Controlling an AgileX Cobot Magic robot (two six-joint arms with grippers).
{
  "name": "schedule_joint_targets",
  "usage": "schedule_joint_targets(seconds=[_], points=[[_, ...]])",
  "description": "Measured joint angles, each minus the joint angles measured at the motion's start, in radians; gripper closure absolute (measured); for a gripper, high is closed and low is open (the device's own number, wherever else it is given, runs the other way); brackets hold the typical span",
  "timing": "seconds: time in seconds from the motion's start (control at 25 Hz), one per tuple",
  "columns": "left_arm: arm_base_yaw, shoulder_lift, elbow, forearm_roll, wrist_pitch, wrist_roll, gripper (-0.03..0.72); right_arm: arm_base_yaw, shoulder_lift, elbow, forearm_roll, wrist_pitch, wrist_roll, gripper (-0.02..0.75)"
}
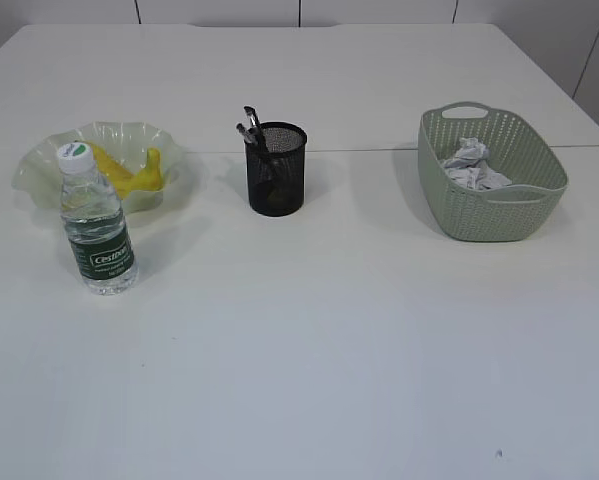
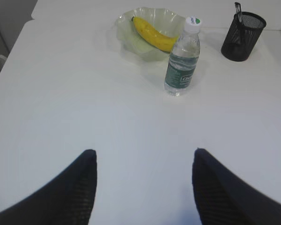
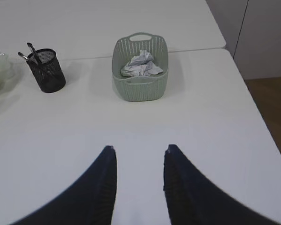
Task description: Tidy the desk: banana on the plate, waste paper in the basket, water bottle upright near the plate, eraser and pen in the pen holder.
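Banana (image 1: 129,175) on plate (image 1: 39,165); bottle (image 1: 96,225) upright beside it. Pens (image 1: 253,128) in holder (image 1: 276,170), eraser possibly inside. Paper (image 1: 472,166) in basket (image 1: 489,215). Left end effector (image 2: 142,159) and right end effector (image 3: 139,152) both apart, empty above worktop (image 1: 329,340).

Left gripper (image 2: 142,161) raised above the table (image 2: 84,108), jaws spread wide and empty, right gripper (image 3: 138,157) likewise above the table, jaws narrower, apart, gripping nothing

banana (image 2: 154,35) on plate (image 2: 126,23) | bottle (image 2: 182,58) upright beside | tool (image 2: 142,161) agape
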Motion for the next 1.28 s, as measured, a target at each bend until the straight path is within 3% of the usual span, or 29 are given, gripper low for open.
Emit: schedule_joint_targets(seconds=[0.36,0.88,1.28], points=[[0.000,-0.082,0.071,-0.005,0.002,0.034,0.241,0.000,-0.156,0.069,-0.006,0.005,-0.008,0.473],[-0.002,-0.082,0.224,-0.048,0.002,0.056,0.249,0.000,-0.234,0.372,-0.024,0.005,-0.087,0.471],[-0.002,-0.082,0.251,-0.042,-0.038,0.078,0.228,0.000,-0.234,0.473,-0.056,-0.066,-0.101,0.399]])
